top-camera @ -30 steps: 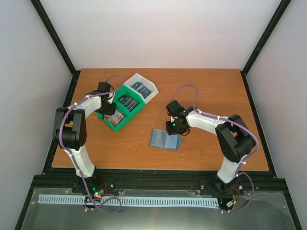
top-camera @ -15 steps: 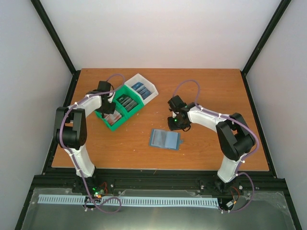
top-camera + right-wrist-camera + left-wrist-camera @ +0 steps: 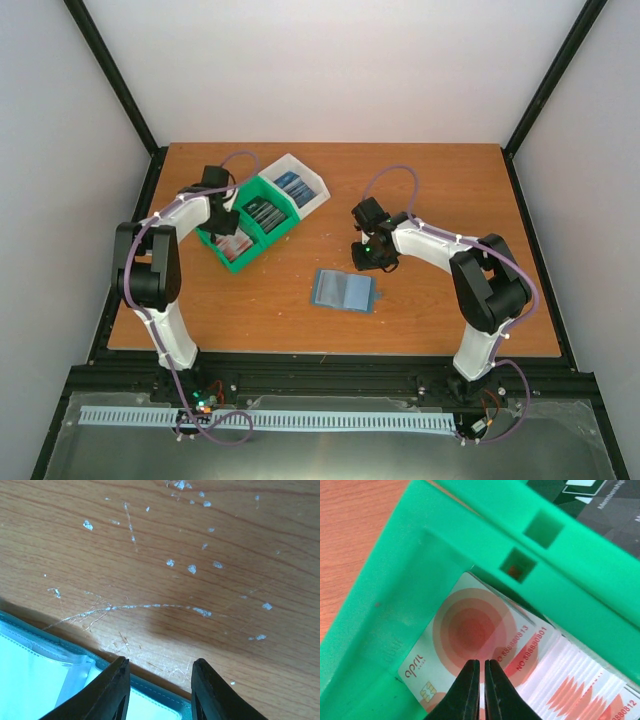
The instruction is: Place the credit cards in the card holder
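top external and wrist views. the left gripper (image 3: 481,666) is lowered into the nearest green bin (image 3: 380,605), at the left of the wooden surface (image 3: 450,190); its fingers are closed to a thin slit over a white credit card with red concentric circles (image 3: 470,625), which leans at the front of a stack of red-and-white credit cards (image 3: 580,680). whether a card is pinched between the fingers cannot be told. dark cards (image 3: 605,505) are held in the adjoining green bin (image 3: 262,212), and blue cards in the white bin (image 3: 300,185) behind it. the card holder (image 3: 342,290) is laid open and flat near the middle of the surface, well apart from the bins, its pale slotted inside turned upward. the right gripper (image 3: 159,667) is held low just beyond the holder's far right corner, its fingers parted and gripping nothing; in the right wrist view the holder's teal edge (image 3: 150,692) is seen passing beneath the fingers, with scuffed wood between and beyond them.
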Controlling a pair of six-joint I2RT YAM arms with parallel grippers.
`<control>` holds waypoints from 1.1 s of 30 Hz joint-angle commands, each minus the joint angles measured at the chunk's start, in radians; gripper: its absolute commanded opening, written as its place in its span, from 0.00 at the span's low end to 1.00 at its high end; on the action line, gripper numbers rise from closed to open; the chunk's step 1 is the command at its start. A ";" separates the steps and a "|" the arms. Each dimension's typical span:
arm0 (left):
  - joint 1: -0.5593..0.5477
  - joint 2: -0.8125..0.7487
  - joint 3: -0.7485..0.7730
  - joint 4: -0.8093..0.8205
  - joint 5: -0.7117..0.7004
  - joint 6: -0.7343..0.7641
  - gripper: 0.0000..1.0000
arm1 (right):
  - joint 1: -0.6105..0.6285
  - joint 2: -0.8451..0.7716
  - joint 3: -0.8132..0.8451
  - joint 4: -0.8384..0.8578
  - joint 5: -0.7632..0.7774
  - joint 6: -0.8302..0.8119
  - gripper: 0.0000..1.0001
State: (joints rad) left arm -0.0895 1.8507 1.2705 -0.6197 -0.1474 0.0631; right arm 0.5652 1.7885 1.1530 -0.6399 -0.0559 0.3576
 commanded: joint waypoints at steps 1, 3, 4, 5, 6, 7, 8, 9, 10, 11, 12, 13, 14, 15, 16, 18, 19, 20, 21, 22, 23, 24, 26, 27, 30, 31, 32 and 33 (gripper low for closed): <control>0.032 0.022 0.057 -0.042 0.018 -0.008 0.07 | -0.006 0.008 0.018 -0.011 0.022 -0.015 0.35; 0.036 0.029 0.066 -0.054 0.014 -0.016 0.07 | -0.005 0.008 0.019 -0.011 0.022 -0.016 0.35; 0.039 0.034 0.070 -0.060 0.009 -0.020 0.07 | -0.005 0.008 0.018 -0.011 0.022 -0.016 0.35; 0.041 0.039 0.074 -0.064 0.001 -0.024 0.07 | -0.005 0.009 0.019 -0.011 0.022 -0.016 0.35; 0.043 0.044 0.077 -0.066 -0.002 -0.026 0.07 | -0.005 0.010 0.020 -0.011 0.022 -0.016 0.35; 0.043 0.046 0.078 -0.065 -0.005 -0.025 0.07 | -0.005 0.010 0.020 -0.011 0.023 -0.016 0.35; 0.044 0.048 0.078 -0.061 -0.007 -0.025 0.07 | -0.005 0.010 0.019 -0.011 0.022 -0.017 0.35; 0.044 0.047 0.076 -0.058 -0.003 -0.023 0.08 | -0.005 0.010 0.020 -0.011 0.023 -0.017 0.35; 0.043 0.046 0.074 -0.051 0.017 -0.017 0.09 | -0.005 0.009 0.020 -0.011 0.024 -0.017 0.35; 0.043 0.041 0.068 -0.042 0.036 -0.008 0.13 | -0.006 0.009 0.020 -0.011 0.024 -0.016 0.35; 0.043 0.035 0.060 -0.028 0.046 -0.001 0.17 | -0.006 0.010 0.020 -0.011 0.024 -0.017 0.35; 0.043 0.029 0.055 -0.020 0.050 0.003 0.22 | -0.005 0.009 0.020 -0.011 0.024 -0.017 0.35; 0.044 0.024 0.053 -0.014 0.060 0.007 0.27 | -0.005 0.009 0.020 -0.011 0.024 -0.018 0.35; 0.043 0.020 0.055 -0.012 0.067 0.009 0.31 | -0.005 0.009 0.021 -0.010 0.024 -0.018 0.35; 0.044 0.017 0.057 -0.011 0.081 0.011 0.35 | -0.005 0.010 0.022 -0.011 0.023 -0.019 0.35; 0.044 0.015 0.052 -0.015 0.097 0.006 0.39 | -0.005 0.011 0.025 -0.012 0.023 -0.020 0.35; 0.043 0.012 0.043 -0.021 0.099 -0.003 0.40 | -0.005 0.011 0.026 -0.014 0.024 -0.019 0.35; 0.043 0.007 0.030 -0.026 0.103 -0.011 0.40 | -0.005 0.011 0.027 -0.014 0.024 -0.019 0.35; 0.041 -0.004 0.012 -0.031 0.104 -0.025 0.40 | -0.005 0.011 0.026 -0.014 0.025 -0.019 0.35; 0.040 -0.021 -0.005 -0.035 0.100 -0.045 0.41 | -0.005 0.011 0.025 -0.014 0.025 -0.019 0.35; 0.039 -0.038 -0.025 -0.046 0.094 -0.065 0.41 | -0.005 0.010 0.024 -0.014 0.025 -0.018 0.35; 0.038 -0.057 -0.040 -0.057 0.088 -0.089 0.41 | -0.005 0.009 0.025 -0.012 0.026 -0.016 0.35; 0.036 -0.097 -0.069 -0.078 0.063 -0.127 0.43 | -0.005 0.009 0.025 -0.009 0.024 -0.014 0.35; 0.036 -0.115 -0.080 -0.090 0.047 -0.144 0.44 | -0.005 0.010 0.025 -0.008 0.021 -0.013 0.35; 0.037 -0.159 -0.102 -0.145 0.028 -0.187 0.46 | -0.005 0.013 0.028 -0.002 0.013 -0.011 0.35; 0.036 -0.168 -0.109 -0.166 0.024 -0.206 0.46 | -0.006 0.014 0.029 -0.001 0.008 -0.009 0.35; 0.035 -0.178 -0.117 -0.185 0.021 -0.229 0.46 | -0.006 0.014 0.030 0.001 0.005 -0.008 0.35; 0.034 -0.187 -0.129 -0.206 0.022 -0.258 0.46 | -0.005 0.014 0.029 0.001 0.002 -0.005 0.35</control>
State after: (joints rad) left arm -0.0582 1.7023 1.1782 -0.6907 -0.0864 -0.0765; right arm 0.5652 1.7889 1.1564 -0.6403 -0.0441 0.3550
